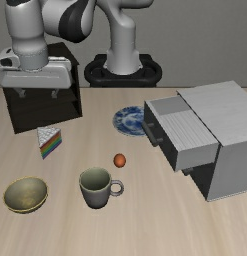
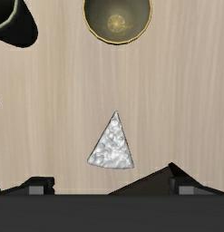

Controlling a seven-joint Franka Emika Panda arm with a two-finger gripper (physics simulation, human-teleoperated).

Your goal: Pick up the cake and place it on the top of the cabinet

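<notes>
We see the cake [image 1: 49,143] as a small triangular slice standing on the table [image 1: 145,215], toward the exterior view's left. Its top is white and its visible side shows coloured stripes. In the wrist view the cake [image 2: 113,145] appears from above as a white, speckled triangle, one narrow tip pointing away from the fingertips and its broad edge nearer them. It stands free, with nothing touching it.

The cabinet [image 1: 220,120] is a light grey box at the exterior view's right, set at a slight angle. Its flat top is bare. A drawer-like section juts out from its front toward the exterior view's left. Cake and cabinet stand well apart.
</notes>
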